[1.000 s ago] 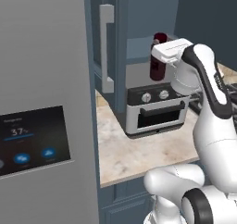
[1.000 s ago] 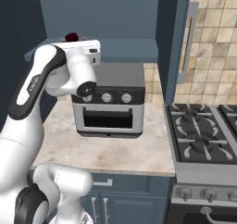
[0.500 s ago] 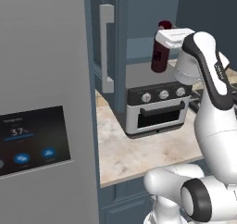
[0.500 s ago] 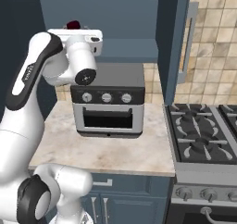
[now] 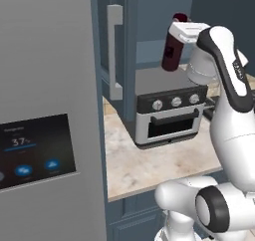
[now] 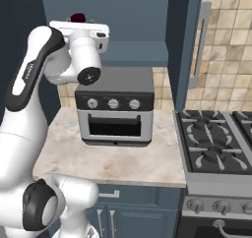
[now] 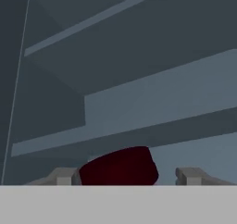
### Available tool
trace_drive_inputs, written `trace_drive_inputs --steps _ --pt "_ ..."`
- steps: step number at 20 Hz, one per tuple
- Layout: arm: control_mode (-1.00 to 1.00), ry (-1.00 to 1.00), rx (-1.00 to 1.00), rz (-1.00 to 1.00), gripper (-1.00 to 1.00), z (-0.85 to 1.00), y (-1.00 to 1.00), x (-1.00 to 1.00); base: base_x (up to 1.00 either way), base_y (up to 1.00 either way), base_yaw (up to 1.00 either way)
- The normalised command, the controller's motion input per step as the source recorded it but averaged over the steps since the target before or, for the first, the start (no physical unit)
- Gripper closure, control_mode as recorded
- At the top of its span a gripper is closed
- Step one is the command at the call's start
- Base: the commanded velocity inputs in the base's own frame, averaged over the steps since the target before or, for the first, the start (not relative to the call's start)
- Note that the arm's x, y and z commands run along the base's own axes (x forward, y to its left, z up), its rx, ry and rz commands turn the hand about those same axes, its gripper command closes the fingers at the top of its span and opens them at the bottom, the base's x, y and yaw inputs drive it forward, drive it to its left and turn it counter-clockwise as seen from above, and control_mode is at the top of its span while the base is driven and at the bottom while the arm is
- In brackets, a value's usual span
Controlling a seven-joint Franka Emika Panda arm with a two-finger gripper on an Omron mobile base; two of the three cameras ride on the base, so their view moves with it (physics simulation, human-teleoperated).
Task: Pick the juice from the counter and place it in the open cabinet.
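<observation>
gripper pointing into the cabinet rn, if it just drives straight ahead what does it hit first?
Probably the back wall of the open cabinet, above its shelf. The gripper holds the juice, and nothing else shows in that line; depth is unclear.

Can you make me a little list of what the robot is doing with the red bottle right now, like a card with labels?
holding: the gripper is shut on the juice bottle near its top
bottle position: up in the air, tilted a little, above the toaster oven
bottle cap: dark red, seen close up in the hand view
going to: the open cabinet, with its blue shelf just behind the bottle
cabinet door: swung open, with a long pale handle
below: marbled countertop
nearby: fridge with a screen, stove
</observation>
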Motion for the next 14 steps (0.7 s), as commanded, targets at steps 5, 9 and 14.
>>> trace_drive_inputs --steps 5,9,14 --pt "-1.00 0.02 0.01 -0.04 1.00 0.14 0.00 0.34 0.00 0.00 0.00" --pt "-1.00 0.13 0.00 -0.05 1.00 0.00 0.08 0.62 0.00 0.00 0.00" --pt "-1.00 0.14 0.00 -0.06 1.00 0.00 0.10 0.67 0.00 0.00 0.00"
